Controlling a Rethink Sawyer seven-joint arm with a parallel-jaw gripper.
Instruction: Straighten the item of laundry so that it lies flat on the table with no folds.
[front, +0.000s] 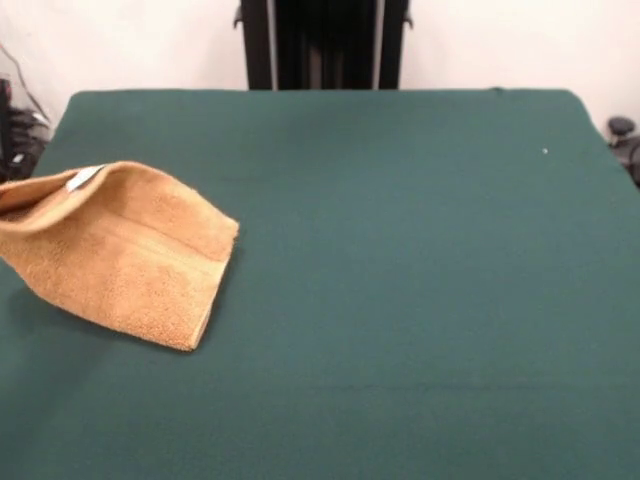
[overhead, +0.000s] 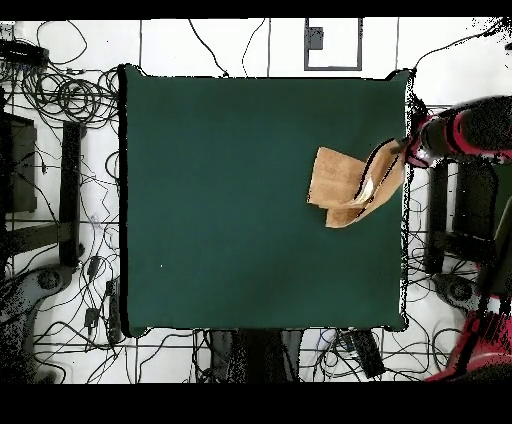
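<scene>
The golden-tan towel (front: 120, 250) lies folded over itself at the left side of the dark green table (front: 400, 250). Its white-yellow tag (front: 83, 178) sits on the raised upper edge, and the towel's left end runs out of the picture. In the overhead view the towel (overhead: 345, 185) is near the table's (overhead: 230, 200) right edge. One side is lifted toward the red arm (overhead: 450, 135). My gripper (overhead: 403, 150) meets that lifted edge and appears shut on it. The front view does not show the gripper.
The black pedestal (front: 325, 45) stands behind the table's far edge. Cables (overhead: 60, 100) and equipment lie on the floor around the table. The towel sits close to the table's right edge (overhead: 405, 200) in the overhead view.
</scene>
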